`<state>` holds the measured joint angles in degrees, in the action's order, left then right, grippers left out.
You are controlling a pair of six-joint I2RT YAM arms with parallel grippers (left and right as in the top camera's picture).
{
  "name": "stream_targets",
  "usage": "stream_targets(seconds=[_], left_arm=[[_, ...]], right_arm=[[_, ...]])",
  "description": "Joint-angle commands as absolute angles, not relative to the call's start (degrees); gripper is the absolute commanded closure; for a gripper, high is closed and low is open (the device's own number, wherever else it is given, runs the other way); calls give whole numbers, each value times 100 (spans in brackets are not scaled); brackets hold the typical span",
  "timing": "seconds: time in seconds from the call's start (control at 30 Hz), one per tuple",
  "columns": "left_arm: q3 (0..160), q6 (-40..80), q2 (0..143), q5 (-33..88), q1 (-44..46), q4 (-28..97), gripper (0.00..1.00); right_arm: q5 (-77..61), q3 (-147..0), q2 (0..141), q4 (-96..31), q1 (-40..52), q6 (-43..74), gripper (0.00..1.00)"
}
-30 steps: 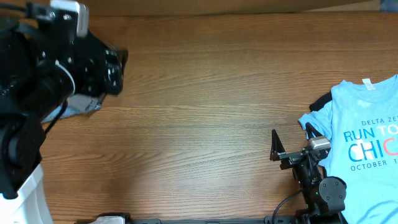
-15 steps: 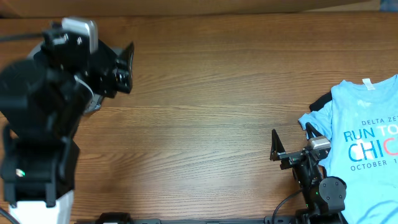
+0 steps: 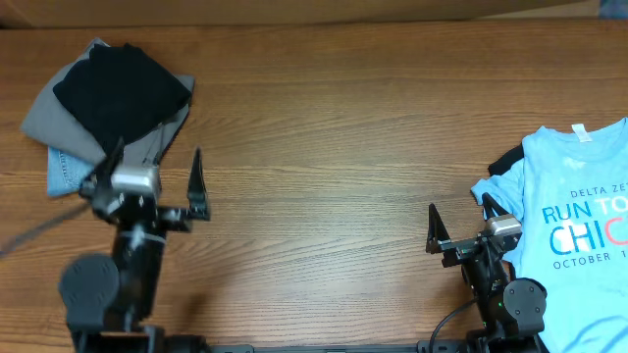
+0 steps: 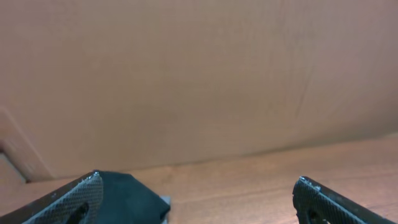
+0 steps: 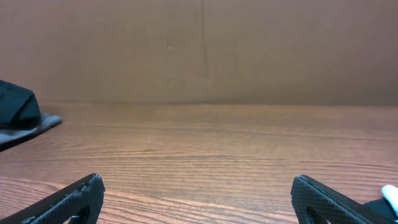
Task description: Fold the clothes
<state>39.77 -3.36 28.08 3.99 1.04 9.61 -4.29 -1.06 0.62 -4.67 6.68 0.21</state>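
Note:
A folded black garment (image 3: 123, 93) lies on top of a grey one (image 3: 54, 113) and a blue one (image 3: 64, 176) in a pile at the far left. My left gripper (image 3: 154, 169) is open and empty, just in front of the pile. In the left wrist view its fingers (image 4: 199, 191) frame the black garment (image 4: 134, 194). My right gripper (image 3: 459, 218) is open and empty beside a light blue printed T-shirt (image 3: 579, 211) that lies flat over a black garment (image 3: 508, 160). The right wrist view shows its fingers (image 5: 198, 186) over bare wood.
The wooden table (image 3: 324, 147) stretches between the pile and the blue T-shirt. A cardboard wall (image 5: 199, 50) stands along the back edge. The pile also shows at the far left of the right wrist view (image 5: 18, 109).
My left arm has drawn back from over the pile toward the front edge, leaving the folded black garment uncovered on top. The right arm has not moved.

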Motion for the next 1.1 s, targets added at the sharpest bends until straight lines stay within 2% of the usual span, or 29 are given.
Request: stream_targets(seconds=[0.0, 0.33, 0.6, 0.87, 1.07], left_arm=[[3177, -427, 2198, 237, 1, 679, 0], [1229, -427, 224, 235, -78, -429, 0], [19, -427, 19, 237, -60, -1933, 0], [27, -427, 19, 217, -34, -1275, 0], [27, -427, 21, 215, -34, 307, 0]], right_arm=[[-462, -45, 16, -438, 631, 16, 0], [-462, -45, 16, -438, 631, 16, 0], [-462, -45, 16, -438, 631, 19, 0], [-462, -45, 16, -438, 631, 16, 0], [-462, -45, 16, -438, 631, 19, 0]])
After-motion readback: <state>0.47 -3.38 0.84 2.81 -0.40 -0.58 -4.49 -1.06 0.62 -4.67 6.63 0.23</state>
